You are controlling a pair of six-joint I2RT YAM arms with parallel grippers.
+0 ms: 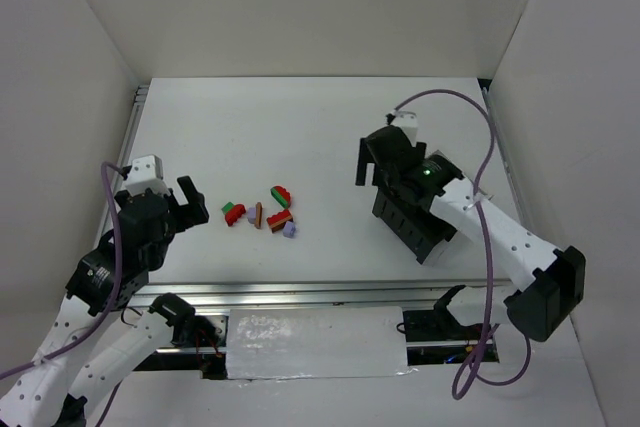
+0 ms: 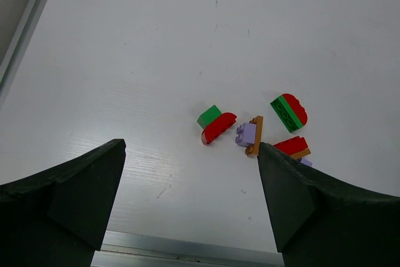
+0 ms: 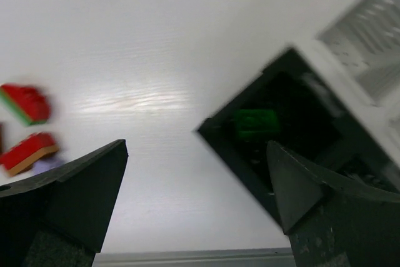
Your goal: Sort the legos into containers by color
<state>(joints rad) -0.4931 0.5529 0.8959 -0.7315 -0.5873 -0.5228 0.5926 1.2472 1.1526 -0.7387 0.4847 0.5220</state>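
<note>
Legos [image 1: 262, 213]: most lie unsorted in one loose cluster mid-desk, just ahead of L pincer [image 2: 190, 147] and a bit toward its right finger. They're well off to the left-finger side of R pincer [image 3: 197, 147].

Cluster incl.:
- a green+red pair [image 2: 215, 126]
- a lavender brick [image 2: 245, 134] touching a thin brown-orange piece [image 2: 255, 130]
- a red/green rounded piece [image 2: 289, 112] further out
- a red piece on a brown strip [image 2: 294, 146], partly hidden by L pincer's right finger

Several look stuck together in mixed colours, so prob. need splitting before they can go by colour.

One green brick [image 3: 255, 122] lies inside a black cell of the containers [image 1: 432, 242], ahead of and below R pincer, between its fingers in the wrist view. That view is blurred, so can't tell what the other cells hold.

Progress, as a judgement: early. One green is in, and approx. the whole pile is left: reds, lavender, brown-orange, the other greens.

R pincer: jaws wide apart, nothing betw. them, touching nothing, hangs over the containers block.

L pincer: jaws also wide apart, empty. It hovers above the desk [image 2: 156, 42] to the left of the cluster, no contact w/ any brick.
</note>
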